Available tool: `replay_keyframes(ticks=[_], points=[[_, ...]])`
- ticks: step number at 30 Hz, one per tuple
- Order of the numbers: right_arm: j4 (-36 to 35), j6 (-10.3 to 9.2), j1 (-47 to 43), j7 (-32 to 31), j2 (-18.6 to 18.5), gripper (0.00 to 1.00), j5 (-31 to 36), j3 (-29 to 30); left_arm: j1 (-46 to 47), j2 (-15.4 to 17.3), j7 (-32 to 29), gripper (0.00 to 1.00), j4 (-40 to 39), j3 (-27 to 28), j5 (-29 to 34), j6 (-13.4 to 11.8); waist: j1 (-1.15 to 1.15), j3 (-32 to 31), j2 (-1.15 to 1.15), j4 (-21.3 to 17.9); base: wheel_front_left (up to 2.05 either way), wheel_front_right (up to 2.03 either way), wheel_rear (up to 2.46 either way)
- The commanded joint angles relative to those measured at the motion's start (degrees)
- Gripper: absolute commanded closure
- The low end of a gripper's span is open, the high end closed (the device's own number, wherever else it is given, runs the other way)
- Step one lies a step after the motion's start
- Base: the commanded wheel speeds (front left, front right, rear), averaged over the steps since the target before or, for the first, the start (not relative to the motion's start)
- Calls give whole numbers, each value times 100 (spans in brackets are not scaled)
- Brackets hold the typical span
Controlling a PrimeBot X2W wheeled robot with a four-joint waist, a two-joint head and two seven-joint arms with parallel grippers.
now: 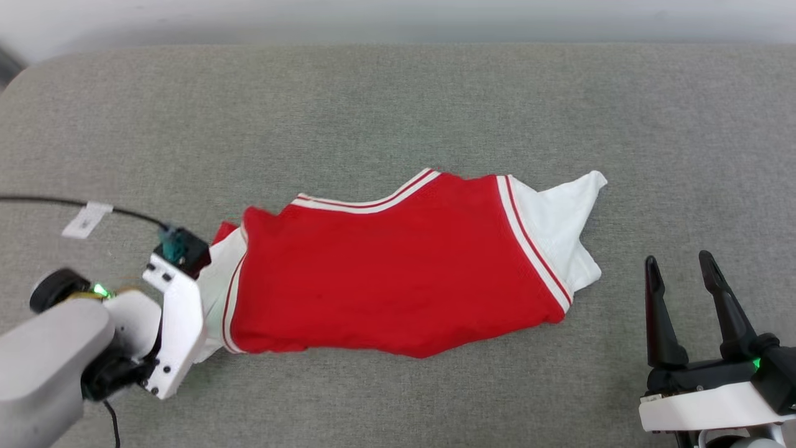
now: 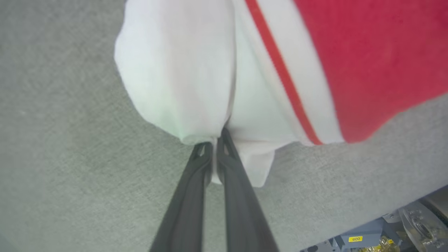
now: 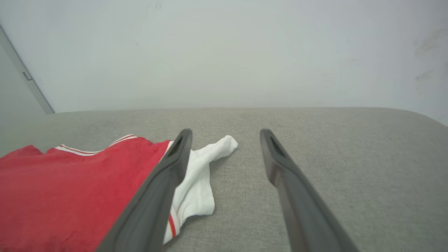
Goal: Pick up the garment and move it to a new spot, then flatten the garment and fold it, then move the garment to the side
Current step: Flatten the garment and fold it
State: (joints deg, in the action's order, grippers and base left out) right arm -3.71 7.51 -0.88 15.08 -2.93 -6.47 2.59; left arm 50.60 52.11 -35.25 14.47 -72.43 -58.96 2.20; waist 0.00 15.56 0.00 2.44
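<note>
While the left claw (image 2: 214,141) pinched a fold of white sleeve cloth between its two long dark fingers, the bright red soft jersey garment with white sleeve panels edged in thin red stripes (image 1: 398,286) lay lengthwise across the middle of the head view, on the wide grey fabric-covered counter (image 1: 398,106).

Condition of garment: red body uppermost, rumpled and uneven in outline, no lettering showing. One white sleeve trailed off to the right of centre, its tip pointing to the upper right. The other sleeve was bunched at the lower left, where the claw had it. Striped trim ran along the upper edge.

Left claw: at the lower left of the head view, under its white wrist bracket. In the left wrist view the cloth puckered just at the fingertips, which suggested a grip on an end of the sleeve, taken, most likely, because a pull from an outer end draws the whole shirt along or straightens it.

Right claw (image 1: 679,264): at the lower right of the head view, fingers spread wide, nothing between them, clear of the cloth. In the right wrist view the near sleeve showed beyond the gap between its fingers, partly behind the left one, so it seemed placed ready to take that end.

Sundries: a thin black cable with a white tag (image 1: 87,218) at the left edge, and a plain pale wall (image 3: 224,52) beyond the counter.

Task standing, as judged: flattening and folding not yet done.
</note>
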Motion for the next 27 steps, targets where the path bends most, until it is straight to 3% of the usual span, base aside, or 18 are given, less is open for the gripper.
replay_keyframes(ticks=[1, 4, 5, 6, 10, 13, 16, 17, 22, 27], points=[[2, -4, -39, 14, 10, 0, 53, 2, -248, 61, 78, 100, 91, -10, -150, -70, 0, 18, 0, -35, 0, 0, 0], [28, -4, -43, 13, 10, 0, 68, -8, -522, 66, 238, 100, 210, -28, -244, -150, 0, 4, 0, -74, 0, 0, 0], [40, -4, -59, 13, 10, 0, 74, -12, -567, 49, 323, 69, 198, -10, -245, -180, 0, -24, 0, -82, 0, 0, 0], [47, -4, -84, 13, 10, 0, 71, 11, -585, 26, 441, 0, 165, 20, -229, -220, 0, -65, 0, -84, 0, 0, 0], [16, -4, -147, 13, 10, 0, 115, 115, -526, 87, 1175, 0, -52, 233, 15, -380, 0, -316, 0, -57, 0, 0, 0], [-61, -4, -145, 13, 10, 0, 229, 241, -649, 170, 1930, 0, -315, 444, 188, -687, 0, -545, 0, -4, 0, 0, 0], [-192, -4, -10, 13, 10, 0, 435, 390, -796, 257, 2726, 0, -662, 713, 330, -1177, 0, -732, 0, 69, 0, 0, 0], [-192, -4, -10, 13, 10, 0, 435, 390, -796, 257, 2726, 0, -662, 713, 330, -1177, 0, -732, 0, 69, 0, 0, 0], [-403, -4, 437, 13, -37, 0, 873, 589, -1143, 219, 3980, 0, -1195, 1053, 722, -2212, 0, -876, 0, 220, 0, 0, 0], [-383, -4, 1085, 13, -575, 0, 991, 521, -1635, -40, 4929, 0, -1545, 1481, 957, -3265, 0, -888, 0, 304, 0, 0, 0]])
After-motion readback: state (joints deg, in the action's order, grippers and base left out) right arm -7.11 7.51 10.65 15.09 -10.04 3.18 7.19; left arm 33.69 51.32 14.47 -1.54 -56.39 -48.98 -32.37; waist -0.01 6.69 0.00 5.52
